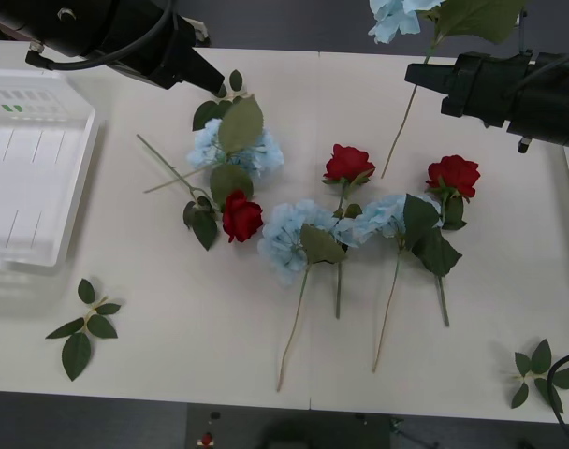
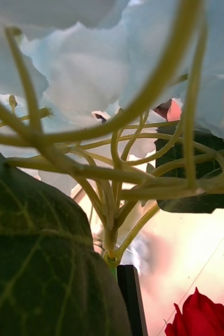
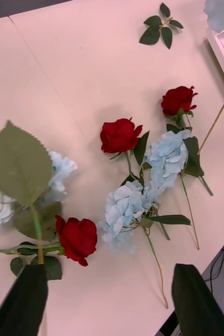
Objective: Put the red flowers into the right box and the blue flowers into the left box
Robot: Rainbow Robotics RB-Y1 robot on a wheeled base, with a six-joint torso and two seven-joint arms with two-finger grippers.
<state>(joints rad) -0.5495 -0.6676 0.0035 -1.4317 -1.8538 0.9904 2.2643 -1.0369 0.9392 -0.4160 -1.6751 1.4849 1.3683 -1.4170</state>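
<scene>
Right hand (image 1: 432, 79) grips 1 blue flower (image 1: 397, 14) by its stem, raised off bench (image 1: 172, 327) for carrying; left hand (image 3: 106, 299) open, idle.

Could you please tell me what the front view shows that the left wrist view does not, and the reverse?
Front view alone: the left box at the table's left edge, the leaf sprig near it, and the right gripper with a blue flower lifted high above the table. Left wrist view alone: the gap between the left gripper's open fingers over the table. Both share the three red flowers and the blue flowers lying on the table.
</scene>
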